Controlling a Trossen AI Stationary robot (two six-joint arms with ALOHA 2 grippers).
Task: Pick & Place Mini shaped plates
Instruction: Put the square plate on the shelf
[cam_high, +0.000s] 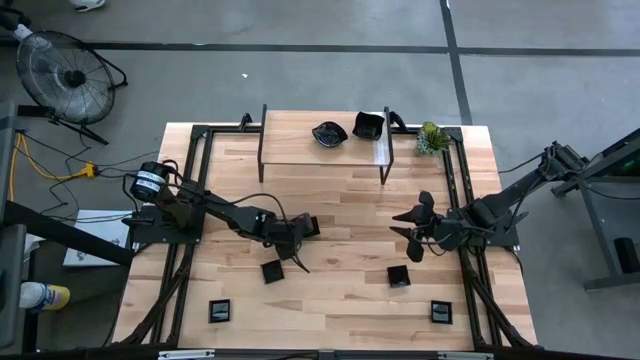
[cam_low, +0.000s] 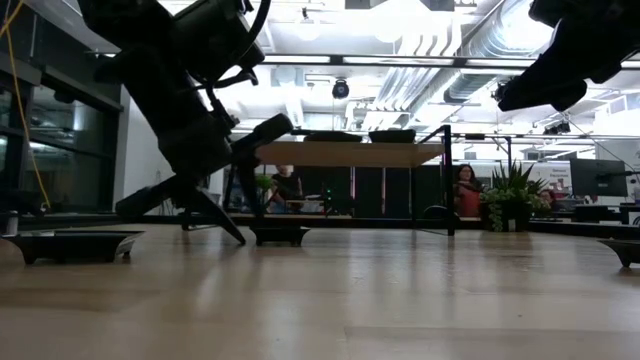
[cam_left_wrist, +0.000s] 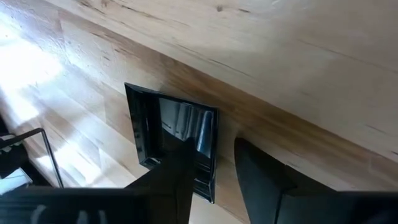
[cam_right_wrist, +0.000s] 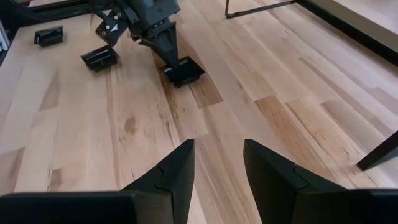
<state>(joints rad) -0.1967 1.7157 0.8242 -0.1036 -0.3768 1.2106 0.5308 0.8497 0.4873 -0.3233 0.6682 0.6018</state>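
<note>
I have the left gripper (cam_high: 292, 250) low over a square plate (cam_high: 272, 271) near the table's (cam_high: 340, 200) middle, fingers (cam_left_wrist: 177, 186) parted with one over the plate's rim, nothing gripped yet; that straddle suits a pinch on the thin wall. The right gripper (cam_high: 412, 235) hangs above bare wood, fingers spread and empty, waiting clear of its neighbour. Four more square plates lie toward the near edge. Two shaped plates (cam_high: 329, 133) already sit on the raised shelf (cam_high: 300, 150), which I judge is the drop spot
</note>
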